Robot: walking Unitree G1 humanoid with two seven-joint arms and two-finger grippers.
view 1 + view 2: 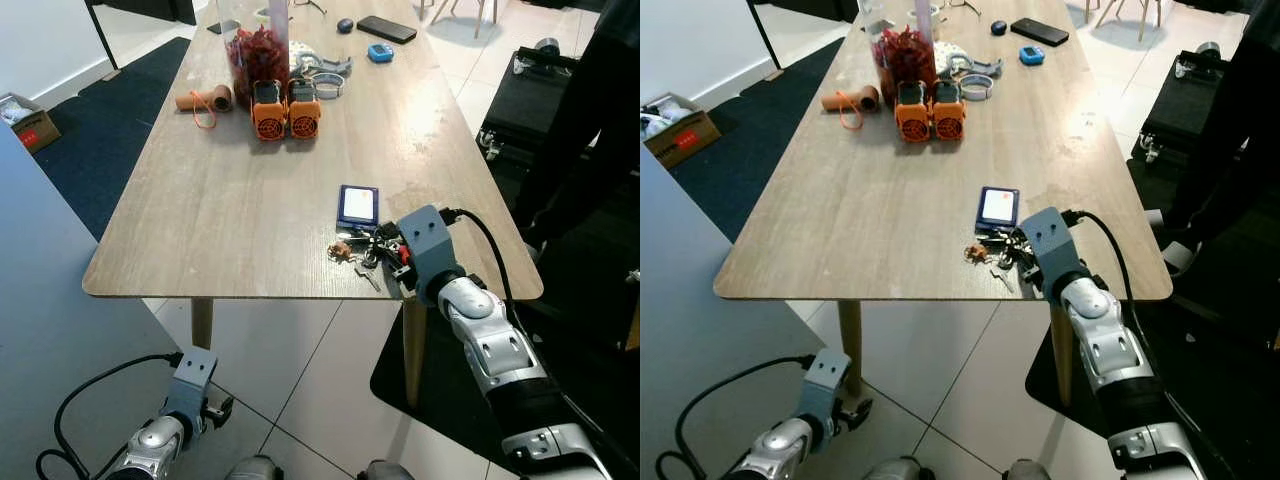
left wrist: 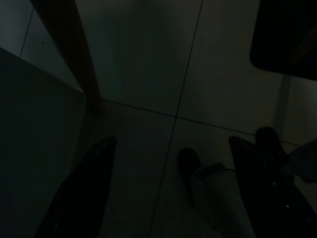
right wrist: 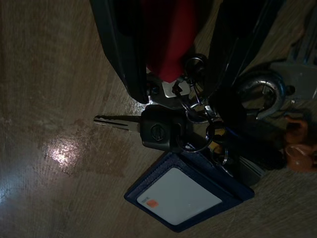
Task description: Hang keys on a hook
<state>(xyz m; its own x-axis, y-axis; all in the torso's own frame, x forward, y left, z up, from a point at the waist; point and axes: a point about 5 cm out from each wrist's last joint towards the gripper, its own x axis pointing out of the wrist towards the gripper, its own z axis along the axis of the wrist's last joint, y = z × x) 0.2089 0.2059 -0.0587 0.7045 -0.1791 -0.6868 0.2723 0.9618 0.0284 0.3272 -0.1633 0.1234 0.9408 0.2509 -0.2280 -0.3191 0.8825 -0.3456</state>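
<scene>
Keys (image 1: 362, 252) lie in a bunch near the front edge of the table (image 1: 230, 220), toward its right corner, touching a blue card holder (image 1: 357, 205) that sits just behind them. In the right wrist view the bunch spreads into a black-headed car key (image 3: 157, 130), several rings, a silver carabiner (image 3: 262, 91) and a red tag (image 3: 166, 39).

Right gripper (image 3: 181, 54) is down on the bunch. Its two black fingers (image 3: 119, 49) stand apart on either side of the red tag, low against the wood, with the rings just beyond their tips; they look open and not yet clamped on anything.

Left gripper (image 2: 168, 193) hangs idle below the table over the floor tiles, fingers spread.

Further back on the table stand two orange devices (image 1: 285, 108) and a jar of red stuff (image 1: 257, 50), well apart from the keys.

By my reading the step in hand is the pickup. Next the fingers need to close on the tag or a ring firmly enough that the whole bunch lifts with it. No hook can be seen, so one must then be found.
</scene>
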